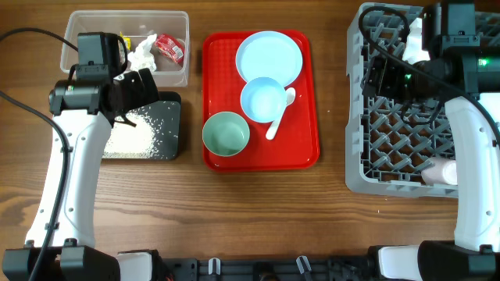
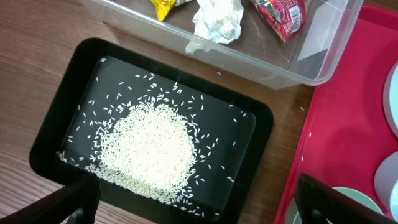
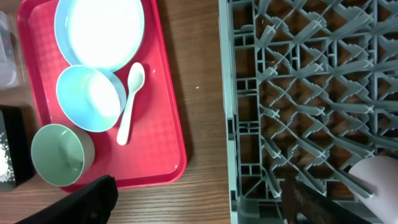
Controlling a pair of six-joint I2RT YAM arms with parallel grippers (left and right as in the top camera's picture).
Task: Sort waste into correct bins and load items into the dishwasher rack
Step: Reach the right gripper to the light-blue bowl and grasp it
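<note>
The clear tub (image 1: 178,48) holds a yellow wrapper (image 2: 163,6), a white napkin (image 2: 217,18) and a red/silver wrapper (image 2: 283,14). The black tray (image 2: 56,118) holds a heap of rice (image 2: 148,149). My left gripper (image 1: 143,88) hovers above it, open and empty (image 2: 199,208). The blue plate (image 1: 269,56), blue bowl (image 1: 263,101), white spoon (image 3: 129,102) and mint bowl (image 1: 226,133) lie on the red tray. My right gripper (image 1: 381,74) is open and empty over the grey rack's (image 1: 355,117) left edge (image 3: 199,202). A whitish cup (image 3: 380,177) lies in the rack. The yellow cup is out of view.
The flat red tray (image 1: 305,117) lies between the bins and the rack. A strip of bare wooden table (image 3: 199,93) runs between the red tray and the rack. Cables cross the rack's far left corner (image 1: 387,27).
</note>
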